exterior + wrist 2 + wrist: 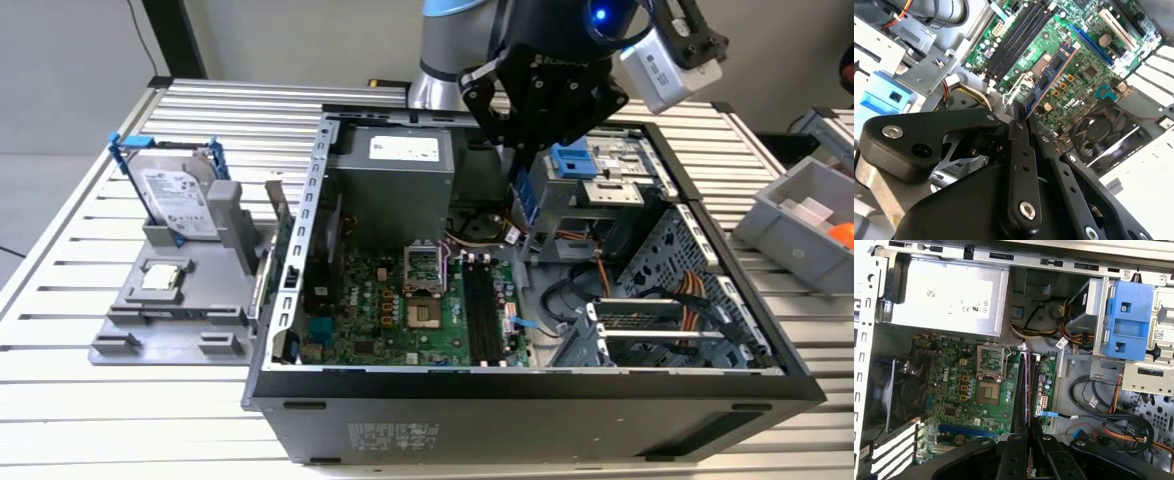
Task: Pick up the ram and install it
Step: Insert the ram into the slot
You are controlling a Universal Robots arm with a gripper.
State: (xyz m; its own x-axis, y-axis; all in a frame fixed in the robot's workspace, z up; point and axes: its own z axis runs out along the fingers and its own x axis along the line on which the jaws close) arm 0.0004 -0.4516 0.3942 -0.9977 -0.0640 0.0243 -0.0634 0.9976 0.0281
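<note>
I see pincer [523, 158] pinching ram [526, 203] by one end, upper centre of exterior view. Stick hangs inside case [318, 200], lower edge clear of black slots [481, 310], open room around it.

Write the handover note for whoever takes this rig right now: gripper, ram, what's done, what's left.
Gripper: the black two-finger gripper is shut on one end of the long, flat blue-green ram stick.
Ram: held in the air inside the open dark computer case, above the green motherboard and near its long black memory slots. It appears clear of them.
Done: ram picked up and held over the board.
Left: ram not yet seated in a slot.
</note>
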